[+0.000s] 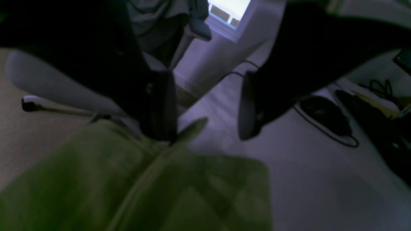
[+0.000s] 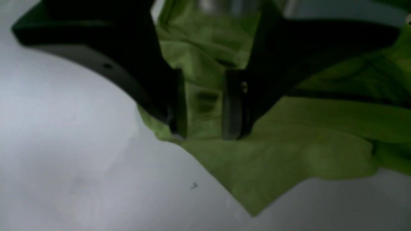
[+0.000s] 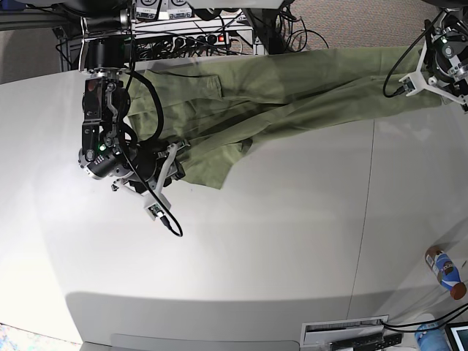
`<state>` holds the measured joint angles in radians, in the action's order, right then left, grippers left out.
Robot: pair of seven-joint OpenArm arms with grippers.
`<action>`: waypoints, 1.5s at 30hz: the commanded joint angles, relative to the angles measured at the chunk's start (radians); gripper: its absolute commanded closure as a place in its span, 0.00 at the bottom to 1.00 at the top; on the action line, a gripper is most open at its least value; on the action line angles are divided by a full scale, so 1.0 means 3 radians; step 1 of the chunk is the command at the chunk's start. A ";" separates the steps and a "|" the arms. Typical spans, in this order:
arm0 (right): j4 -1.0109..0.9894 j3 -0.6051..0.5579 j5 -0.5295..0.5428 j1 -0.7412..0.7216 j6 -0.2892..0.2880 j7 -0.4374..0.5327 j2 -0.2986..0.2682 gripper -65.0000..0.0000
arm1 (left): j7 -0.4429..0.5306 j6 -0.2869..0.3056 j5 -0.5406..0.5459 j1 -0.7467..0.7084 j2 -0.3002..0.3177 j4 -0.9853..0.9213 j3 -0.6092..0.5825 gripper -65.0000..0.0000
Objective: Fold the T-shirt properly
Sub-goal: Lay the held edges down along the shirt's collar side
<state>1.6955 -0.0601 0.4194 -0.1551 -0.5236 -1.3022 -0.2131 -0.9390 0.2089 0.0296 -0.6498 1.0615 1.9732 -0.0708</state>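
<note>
The olive-green T-shirt lies spread and wrinkled along the table's back, one corner reaching forward. My right gripper hovers over its left front edge. In the right wrist view the gripper stands partly open, its fingers above a creased strip of the shirt at its edge. My left gripper hovers over the shirt's far right end. In the left wrist view it is partly open, the blurred shirt below and against one finger.
A white table with a seam on the right. A bottle lies near the right front edge. A power strip and cables sit behind the table. The left wrist view shows floor cables and a chair.
</note>
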 commanded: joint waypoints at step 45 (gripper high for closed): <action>0.0058 -0.0622 -0.0398 0.0168 0.0000 -0.0109 0.0034 1.00 | 0.0141 0.0299 0.1059 0.0057 -0.0195 0.0610 0.0029 1.00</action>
<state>1.6981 -0.2508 0.3130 -0.0937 -0.5240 -1.3304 -0.1989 -0.9081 0.2993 0.3508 -0.6342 0.9859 2.1429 -0.0708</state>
